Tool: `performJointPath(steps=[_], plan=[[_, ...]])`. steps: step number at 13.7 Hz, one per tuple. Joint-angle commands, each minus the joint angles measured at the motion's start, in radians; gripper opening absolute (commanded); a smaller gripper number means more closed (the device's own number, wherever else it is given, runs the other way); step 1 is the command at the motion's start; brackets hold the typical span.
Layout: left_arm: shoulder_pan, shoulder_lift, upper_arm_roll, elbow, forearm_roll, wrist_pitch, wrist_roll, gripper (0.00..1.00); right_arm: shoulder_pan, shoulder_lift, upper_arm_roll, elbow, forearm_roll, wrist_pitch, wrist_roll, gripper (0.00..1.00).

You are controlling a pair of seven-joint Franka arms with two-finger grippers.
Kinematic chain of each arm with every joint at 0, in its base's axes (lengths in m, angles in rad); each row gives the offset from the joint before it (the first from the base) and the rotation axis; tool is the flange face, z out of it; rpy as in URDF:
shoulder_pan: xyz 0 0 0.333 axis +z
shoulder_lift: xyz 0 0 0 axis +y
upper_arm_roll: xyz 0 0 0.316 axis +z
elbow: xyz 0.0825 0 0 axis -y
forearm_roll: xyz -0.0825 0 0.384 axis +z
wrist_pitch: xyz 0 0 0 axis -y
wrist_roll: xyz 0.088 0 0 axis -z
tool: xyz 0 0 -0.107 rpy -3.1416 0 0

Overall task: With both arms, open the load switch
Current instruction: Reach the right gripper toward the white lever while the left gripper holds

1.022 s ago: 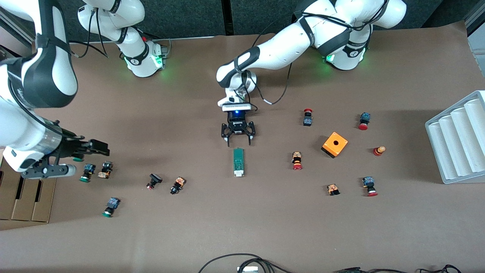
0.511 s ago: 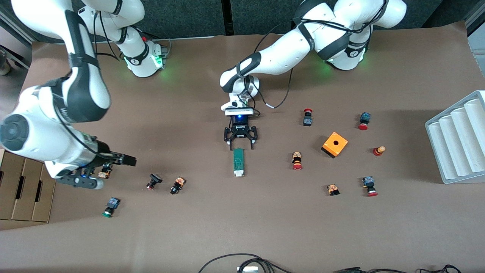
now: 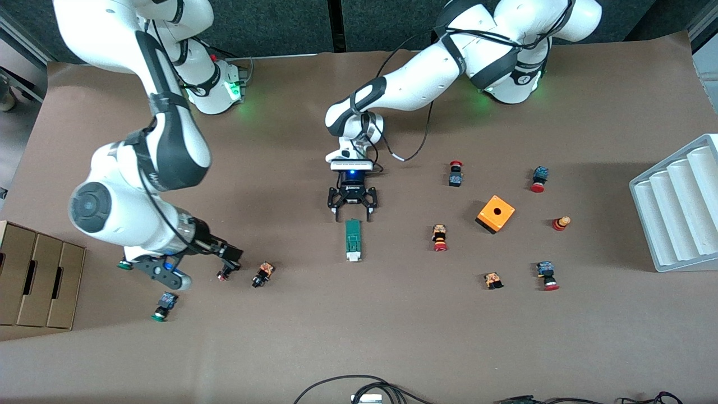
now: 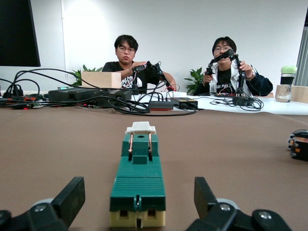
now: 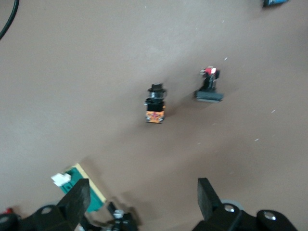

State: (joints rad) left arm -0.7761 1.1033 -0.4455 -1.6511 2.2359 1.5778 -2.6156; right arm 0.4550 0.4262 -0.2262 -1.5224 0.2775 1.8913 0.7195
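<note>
The load switch (image 3: 353, 238) is a narrow dark-green block lying flat mid-table, its white piece at the end nearer the front camera. My left gripper (image 3: 354, 217) is low at the switch's farther end, open, with one finger on each side of that end. In the left wrist view the load switch (image 4: 138, 159) runs away between the fingertips (image 4: 72, 195) without touching them. My right gripper (image 3: 213, 269) hangs open over small push buttons toward the right arm's end. The right wrist view shows the load switch (image 5: 77, 173) partly hidden by a finger (image 5: 77, 202), and nothing between the fingers of that gripper (image 5: 142, 195).
Small push buttons (image 3: 263, 274) (image 3: 440, 237) are scattered at both ends of the table. An orange cube box (image 3: 496, 214) and a white ridged tray (image 3: 681, 207) stand toward the left arm's end. Cardboard boxes (image 3: 33, 280) lie by the right arm's end, and cables (image 3: 359, 387) lie at the near edge.
The right arm has swung from the table's end toward the middle, carrying its open gripper past the push buttons. The left gripper has crept slightly closer to the switch's end.
</note>
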Motion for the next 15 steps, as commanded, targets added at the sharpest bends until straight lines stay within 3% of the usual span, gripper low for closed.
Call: performJointPath(steps=[1, 9, 15], plan=[[-0.002, 0.033, -0.002, 0.037, 0.022, 0.03, 0.009, 1.0, 0.048, 0.107, -0.01, 0.117, 0.031, 0.009, 0.162, 0.99], [-0.003, 0.058, 0.01, 0.047, 0.021, 0.03, 0.009, 0.99, 0.178, 0.229, -0.005, 0.125, 0.118, 0.259, 0.568, 0.99], [-0.002, 0.073, 0.013, 0.048, 0.016, 0.03, 0.006, 0.98, 0.191, 0.292, 0.064, 0.136, 0.146, 0.41, 0.745, 0.99]])
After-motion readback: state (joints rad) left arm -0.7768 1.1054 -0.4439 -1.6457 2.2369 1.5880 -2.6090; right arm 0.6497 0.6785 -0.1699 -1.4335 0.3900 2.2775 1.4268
